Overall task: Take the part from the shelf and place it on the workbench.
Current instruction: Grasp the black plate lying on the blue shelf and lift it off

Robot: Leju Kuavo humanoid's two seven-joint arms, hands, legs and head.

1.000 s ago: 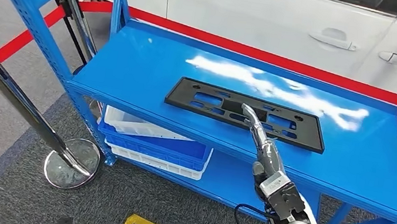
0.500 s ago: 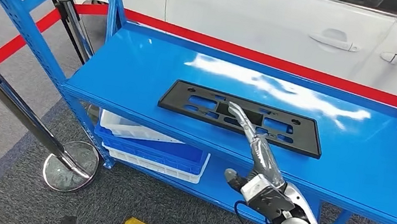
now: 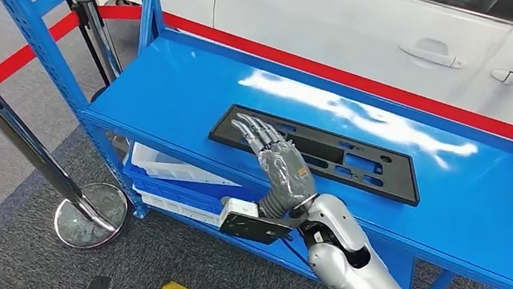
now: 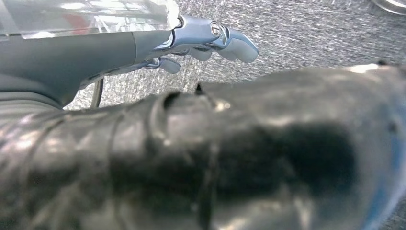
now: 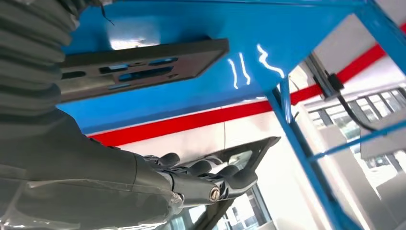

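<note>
Flanking the shelf [image 3: 169, 93]: white car [image 3: 349, 20], chrome post [image 3: 24, 137].

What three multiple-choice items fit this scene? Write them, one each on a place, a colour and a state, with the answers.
1. Where is the black part?
A. On the shelf's top board
B. In a bin underneath
C. On the carpet

2. What colour is the shelf?
A. Red
B. White
C. Blue

3. What state is the part in?
A. Lifted in the right hand
B. Lying flat, not gripped
C. Standing on edge

Answers:
1. A, since the part rests on the top board of the shelf.
2. C, as the frame and boards are blue.
3. B, because the right hand is spread over one end while the part lies flat.
</note>
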